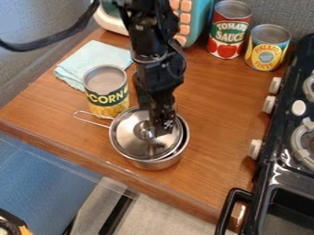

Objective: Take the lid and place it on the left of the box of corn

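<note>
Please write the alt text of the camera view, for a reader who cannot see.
A black robot gripper is at a silver lid, off-centre over a metal saucepan on a wooden countertop. Beside the saucepan stands a can of corn, with a light-blue cloth behind it; a black stove is at the right.

I count three cans from here: one corn can [107, 98], one tomato sauce can [230, 30] and one pineapple can [266, 48]. I have one pot [156, 164], one lid [131, 137] and one folded cloth [83, 59]. My count also gives one teal toy appliance [199, 18], one black stove [283, 149] with two burners [299, 140] partly in sight, one wooden surface [215, 101], and one end effector [159, 126] on one arm [150, 41].
</note>
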`<state>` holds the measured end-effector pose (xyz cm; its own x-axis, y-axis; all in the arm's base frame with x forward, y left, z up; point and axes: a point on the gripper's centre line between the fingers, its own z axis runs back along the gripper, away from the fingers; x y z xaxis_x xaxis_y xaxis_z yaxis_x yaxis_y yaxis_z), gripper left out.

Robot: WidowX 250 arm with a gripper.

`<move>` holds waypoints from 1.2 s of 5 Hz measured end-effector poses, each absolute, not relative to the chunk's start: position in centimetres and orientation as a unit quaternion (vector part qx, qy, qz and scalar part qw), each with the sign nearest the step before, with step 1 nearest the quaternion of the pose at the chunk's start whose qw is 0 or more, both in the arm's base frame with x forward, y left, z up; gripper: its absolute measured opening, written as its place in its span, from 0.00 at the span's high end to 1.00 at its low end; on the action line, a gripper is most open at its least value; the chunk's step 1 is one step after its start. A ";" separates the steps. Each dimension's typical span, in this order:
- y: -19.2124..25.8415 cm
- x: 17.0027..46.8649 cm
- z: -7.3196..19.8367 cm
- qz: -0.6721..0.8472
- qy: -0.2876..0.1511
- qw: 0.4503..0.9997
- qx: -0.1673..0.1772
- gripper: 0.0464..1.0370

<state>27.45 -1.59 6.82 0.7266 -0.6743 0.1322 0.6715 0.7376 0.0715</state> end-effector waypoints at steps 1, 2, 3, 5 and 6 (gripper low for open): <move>-1.4 27.2 6.7 -0.364 -0.070 0.929 0.013 0.04; -1.1 26.7 6.3 -0.367 -0.060 0.928 0.017 0.07; -1.0 26.8 6.3 -0.363 -0.062 0.930 0.021 0.35; -0.8 27.0 5.7 -0.360 -0.057 0.931 0.028 0.76; -0.8 27.0 5.7 -0.361 -0.055 0.931 0.025 0.76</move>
<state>26.97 -0.81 5.68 0.7333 -0.6745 0.0850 0.6690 0.7382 0.0868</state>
